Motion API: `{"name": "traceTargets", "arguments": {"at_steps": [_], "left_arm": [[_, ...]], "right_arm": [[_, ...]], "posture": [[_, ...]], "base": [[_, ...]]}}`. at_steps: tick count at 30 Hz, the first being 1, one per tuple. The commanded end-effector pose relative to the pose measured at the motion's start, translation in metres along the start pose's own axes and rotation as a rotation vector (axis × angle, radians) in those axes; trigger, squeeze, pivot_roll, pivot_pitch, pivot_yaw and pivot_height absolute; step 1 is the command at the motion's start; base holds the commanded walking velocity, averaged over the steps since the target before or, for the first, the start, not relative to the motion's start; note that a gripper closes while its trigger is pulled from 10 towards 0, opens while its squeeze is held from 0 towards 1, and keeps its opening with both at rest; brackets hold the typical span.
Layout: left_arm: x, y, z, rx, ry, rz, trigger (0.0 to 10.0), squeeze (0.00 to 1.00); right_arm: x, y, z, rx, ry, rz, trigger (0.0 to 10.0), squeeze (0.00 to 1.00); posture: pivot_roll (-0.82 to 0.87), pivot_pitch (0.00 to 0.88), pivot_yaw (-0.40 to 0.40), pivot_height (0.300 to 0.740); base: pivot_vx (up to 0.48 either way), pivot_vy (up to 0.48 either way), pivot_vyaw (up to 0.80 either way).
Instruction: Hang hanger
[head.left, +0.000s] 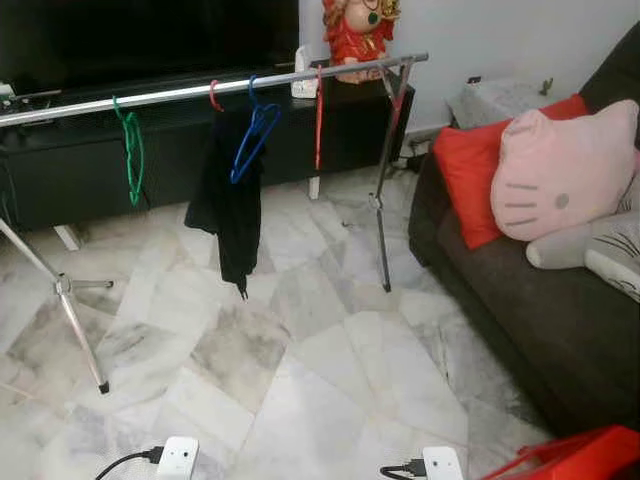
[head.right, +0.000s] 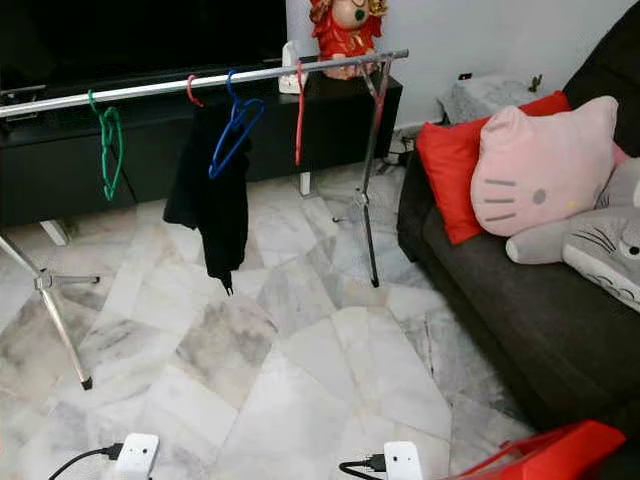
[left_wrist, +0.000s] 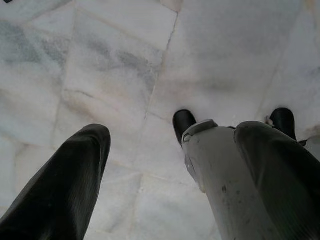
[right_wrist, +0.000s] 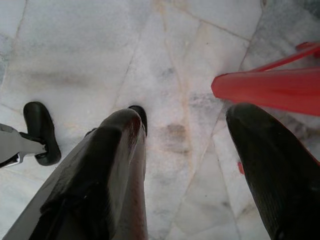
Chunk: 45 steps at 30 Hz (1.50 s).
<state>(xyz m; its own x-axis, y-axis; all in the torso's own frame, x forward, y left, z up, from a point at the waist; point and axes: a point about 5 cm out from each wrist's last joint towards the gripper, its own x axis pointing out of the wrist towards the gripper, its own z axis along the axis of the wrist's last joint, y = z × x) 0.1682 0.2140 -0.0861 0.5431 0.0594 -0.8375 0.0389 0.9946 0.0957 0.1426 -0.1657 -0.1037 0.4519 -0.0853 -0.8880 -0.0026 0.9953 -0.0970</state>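
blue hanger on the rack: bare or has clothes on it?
Bare. The blue hanger hooks over the rail with nothing on it; the black garment beside it hangs from a red hook.

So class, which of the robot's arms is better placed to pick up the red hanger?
Right. The red hanger hangs near the right end of the rail; the left gripper hangs over bare marble floor.

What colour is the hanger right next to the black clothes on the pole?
Blue. The hanger hangs from the rail beside the black garment; the left eye view shows it best.
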Motion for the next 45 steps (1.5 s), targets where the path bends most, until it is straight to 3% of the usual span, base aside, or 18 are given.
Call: {"name": "traceTargets", "arguments": {"at_steps": [1,17,24,45], "left_arm": [[-0.0009,-0.0006,-0.0058,0.032,0.022,-0.006,10.0,0.00],[-0.0009,-0.0022,-0.0060,0.054,0.019,-0.014,10.0,0.00],[-0.0011,-0.0020,-0.0068,0.054,0.017,-0.007,10.0,0.00],[-0.0018,-0.0013,-0.0103,0.047,0.026,-0.001,10.0,0.00]], "right_arm": [[-0.0001,-0.0001,0.0008,0.007,-0.015,0.000,10.0,0.00],[-0.0003,-0.0006,0.0006,0.028,-0.021,-0.007,10.0,0.00],[-0.0004,-0.0010,-0.0003,0.029,-0.018,-0.009,10.0,0.00],[-0.0003,-0.0020,-0.0007,0.012,-0.011,-0.003,10.0,0.00]], "posture": [[-0.07,0.000,-0.018,0.740],[-0.07,0.000,-0.019,0.740],[-0.07,0.000,-0.022,0.740],[-0.07,0.000,-0.024,0.740]], "base": [[0.000,0.000,0.00],[0.000,-0.238,0.00],[0.000,-0.319,-0.76],[0.000,0.000,-0.76]]}}
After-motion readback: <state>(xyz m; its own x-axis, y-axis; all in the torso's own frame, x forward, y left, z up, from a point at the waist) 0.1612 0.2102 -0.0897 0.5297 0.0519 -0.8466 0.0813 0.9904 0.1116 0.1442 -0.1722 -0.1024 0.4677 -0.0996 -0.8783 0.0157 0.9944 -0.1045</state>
